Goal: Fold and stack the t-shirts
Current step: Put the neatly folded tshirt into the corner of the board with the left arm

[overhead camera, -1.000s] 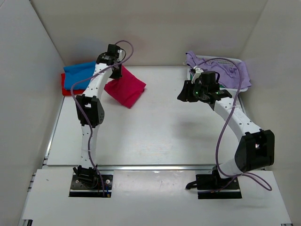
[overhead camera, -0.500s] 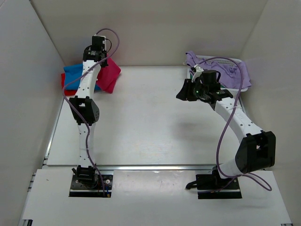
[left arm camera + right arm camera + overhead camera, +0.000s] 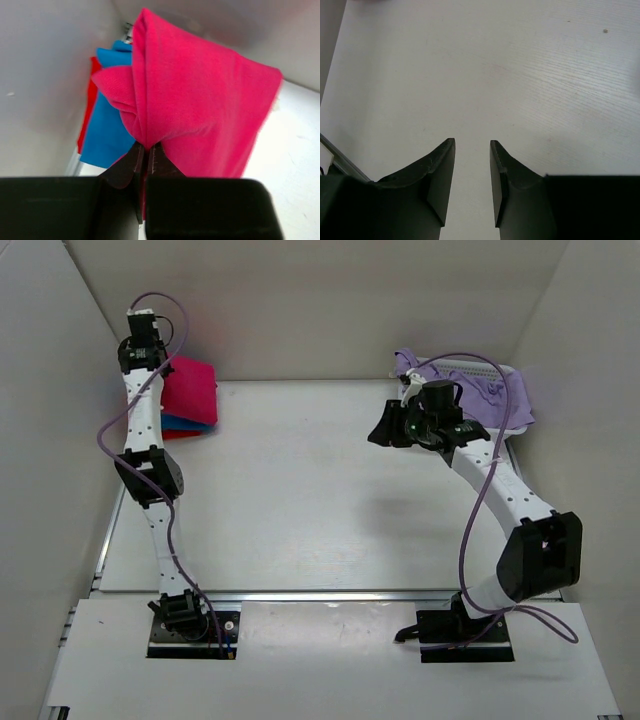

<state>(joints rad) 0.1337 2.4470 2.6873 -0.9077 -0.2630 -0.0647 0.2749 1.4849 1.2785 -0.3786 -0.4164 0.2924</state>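
Folded crimson-pink t-shirt [image 3: 200, 95] above blue-and-red stack [image 3: 107, 130]

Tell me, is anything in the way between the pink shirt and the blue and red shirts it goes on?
No, nothing visible. The left pincer pinches the pink shirt, which hangs right over the blue shirt and the red shirt. No other thing lies between them.

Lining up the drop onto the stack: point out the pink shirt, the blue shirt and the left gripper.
pink shirt [image 3: 200, 95]: left wrist view, middle of the hanging cloth.
blue shirt [image 3: 107, 125]: left wrist view, bare part beside the pink.
left gripper [image 3: 145, 150]: left wrist view, between the tips pinching pink cloth.
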